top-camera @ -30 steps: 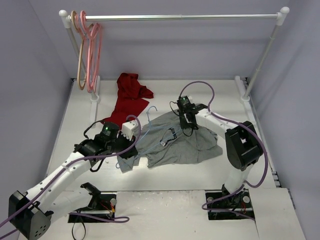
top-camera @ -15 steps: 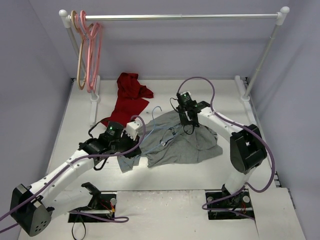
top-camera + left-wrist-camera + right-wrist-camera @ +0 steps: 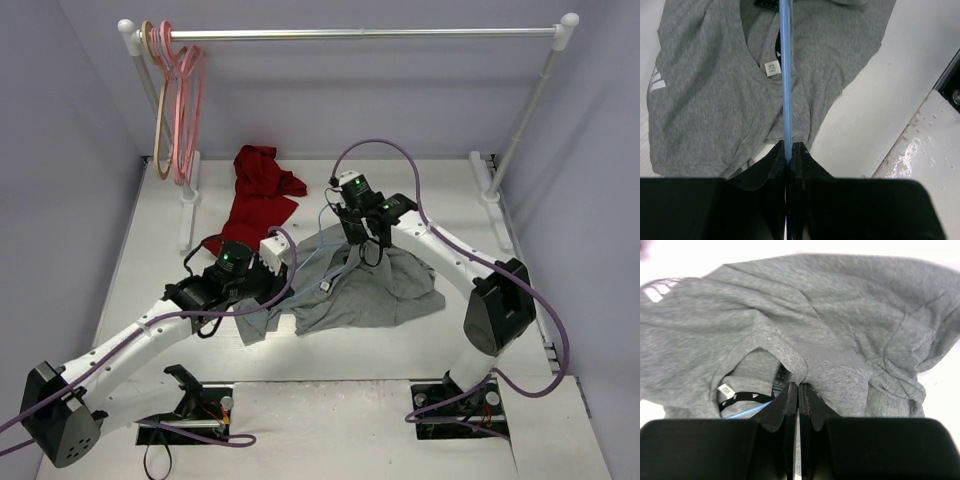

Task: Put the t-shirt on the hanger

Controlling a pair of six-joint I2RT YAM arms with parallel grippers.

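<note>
The grey t-shirt (image 3: 392, 290) lies crumpled on the white table at centre. It also fills the left wrist view (image 3: 705, 85) and the right wrist view (image 3: 850, 315). My left gripper (image 3: 272, 283) is shut on one end of the pale-blue hanger (image 3: 785, 75), whose thin bar runs from the jaws (image 3: 788, 146) into the neck opening. My right gripper (image 3: 362, 245) is shut on the collar edge (image 3: 798, 385) and holds it raised off the table. A short piece of the hanger (image 3: 747, 411) shows inside the collar.
A red garment (image 3: 262, 195) lies at the back left of the table. A clothes rack (image 3: 360, 34) spans the back, with pink hangers (image 3: 186, 100) and a tan hanger (image 3: 157, 110) at its left end. Its feet stand at the back left and back right.
My right gripper has moved back and to the left with the collar, lifting it. My left gripper has moved right with the hanger, pushing its bar further into the neck opening.
</note>
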